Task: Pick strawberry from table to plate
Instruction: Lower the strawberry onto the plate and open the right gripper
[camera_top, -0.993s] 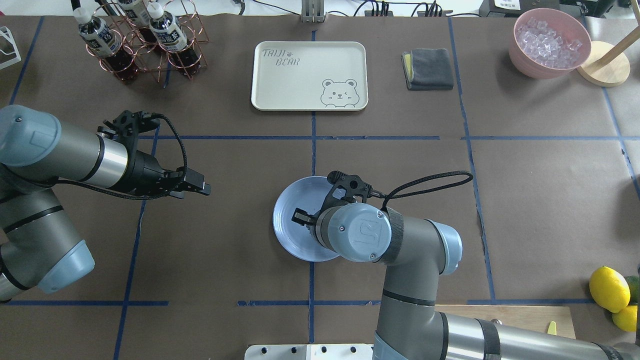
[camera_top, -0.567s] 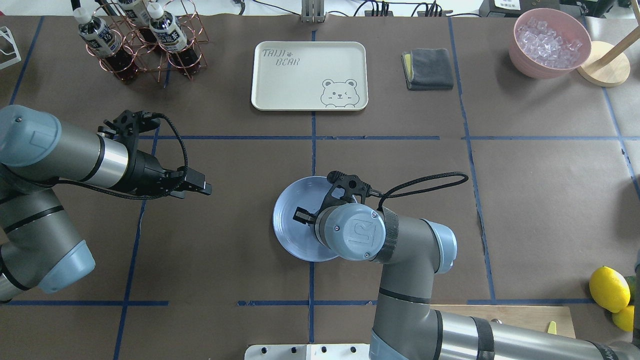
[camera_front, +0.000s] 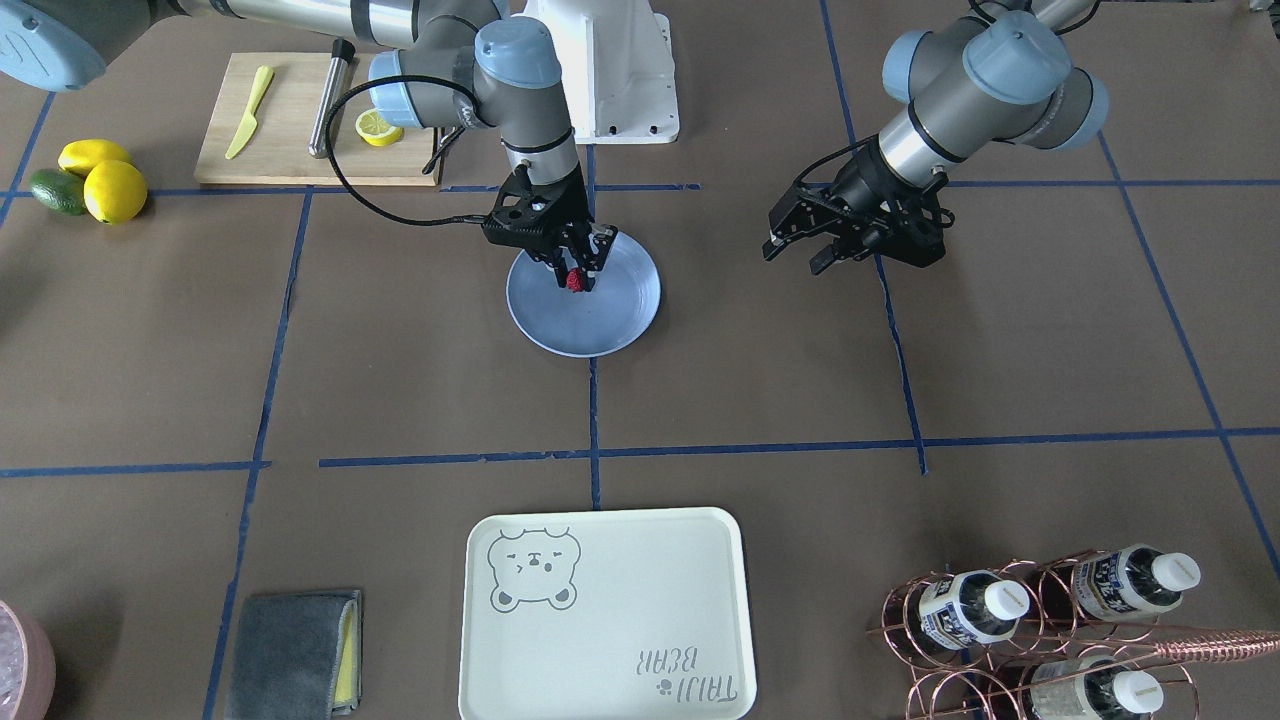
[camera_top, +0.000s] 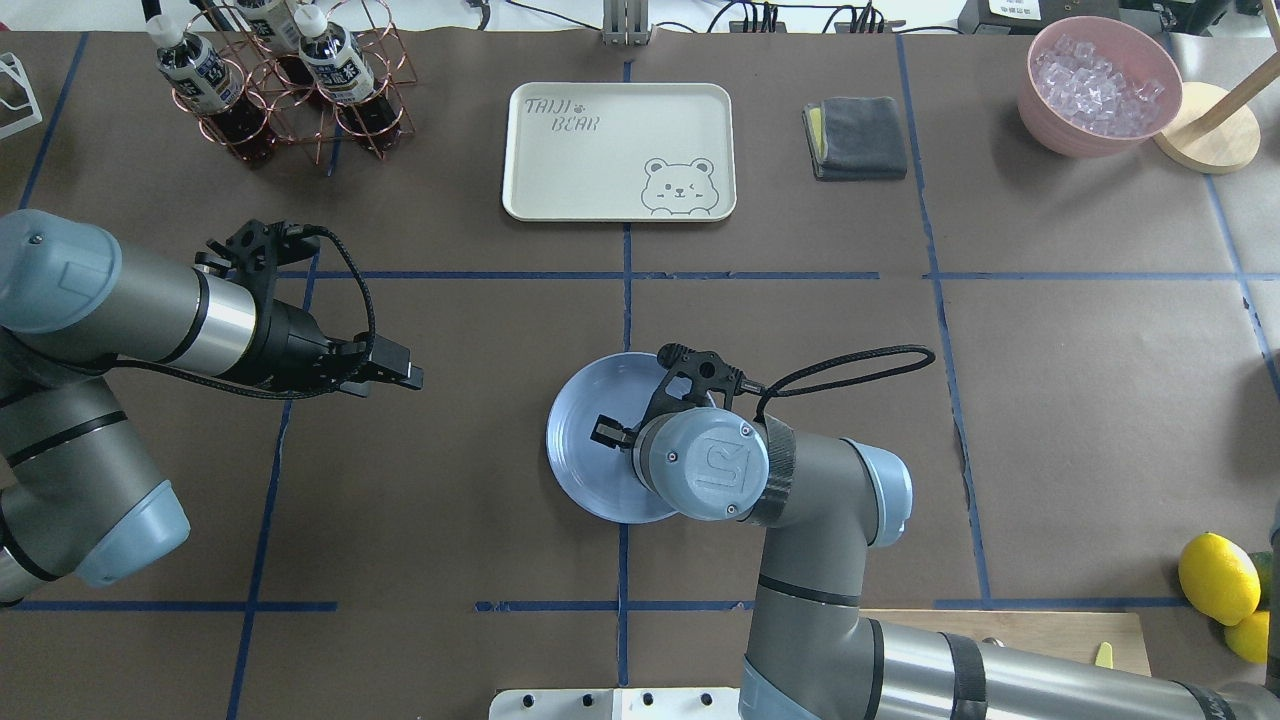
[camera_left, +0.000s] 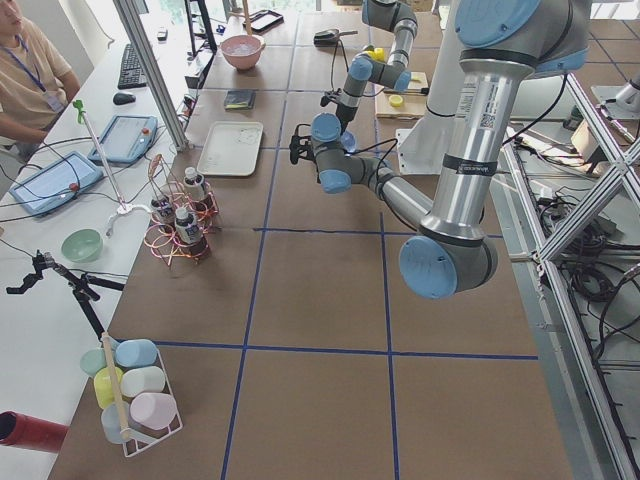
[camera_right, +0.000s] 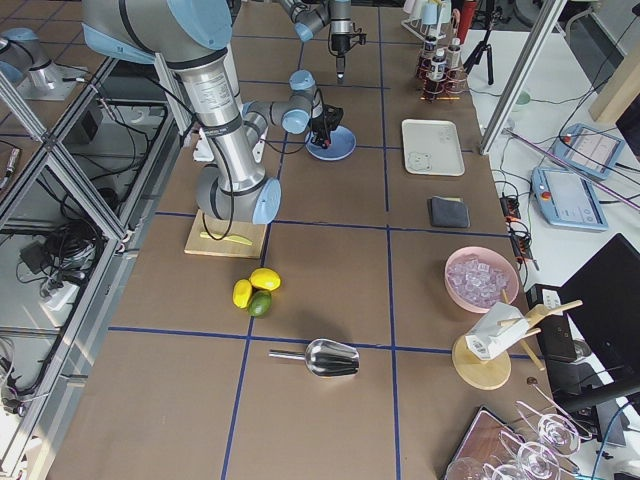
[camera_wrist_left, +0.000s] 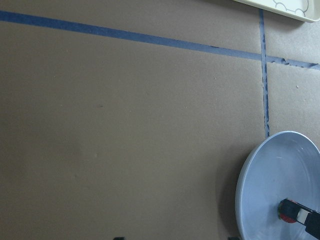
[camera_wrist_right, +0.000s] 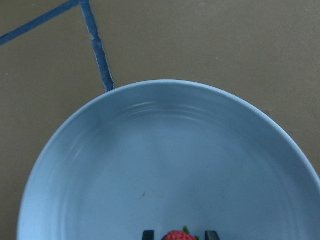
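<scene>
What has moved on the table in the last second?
The right arm's elbow and wrist eased slightly toward the left arm's side. The right gripper barely shifted above the plate, strawberry between its fingertips. Nothing was visibly grabbed or released. The left gripper, plate and cream bear tray stayed put.

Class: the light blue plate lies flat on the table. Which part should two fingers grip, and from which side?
Pinch the plate by its raised rim, one finger inside, one outside, descending from above: lying flat, it offers no other edge. Probably pick the rim toward the left arm: the right gripper, holding the strawberry, crowds the rest.
</scene>
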